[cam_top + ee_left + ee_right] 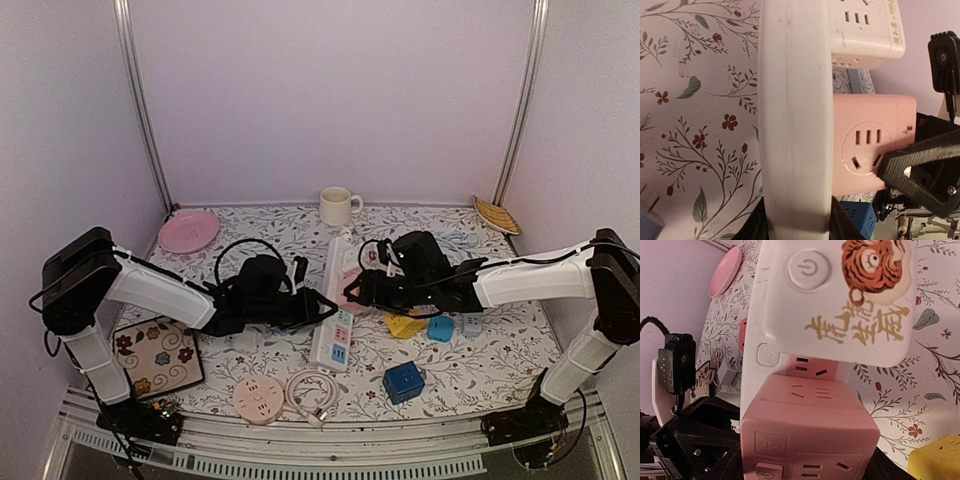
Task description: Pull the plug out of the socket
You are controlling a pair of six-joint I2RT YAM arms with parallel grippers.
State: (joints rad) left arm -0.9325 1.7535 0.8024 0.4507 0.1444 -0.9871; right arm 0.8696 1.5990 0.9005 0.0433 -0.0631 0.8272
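Note:
A long white power strip point(336, 335) is held up above mid-table. A pink cube plug point(350, 289) sits plugged into it, with a white tiger-print cube point(840, 295) plugged in beside it. My left gripper point(310, 303) is shut on the strip's edge; in the left wrist view the strip point(795, 115) fills the gap at my gripper point(797, 227). My right gripper point(364, 290) is shut on the pink cube, which sits between its fingers point(810, 460) in the right wrist view, seated against the strip point(752, 365). The pink cube also shows in the left wrist view point(865, 145).
A yellow cube point(405, 325), a light-blue cube point(441, 328) and a blue cube point(403, 381) lie right of the strip. A pink round socket point(258, 398) and white cable point(310, 392) lie near the front. A mug point(338, 206), pink plate point(188, 231) and floral tile point(157, 355) are around.

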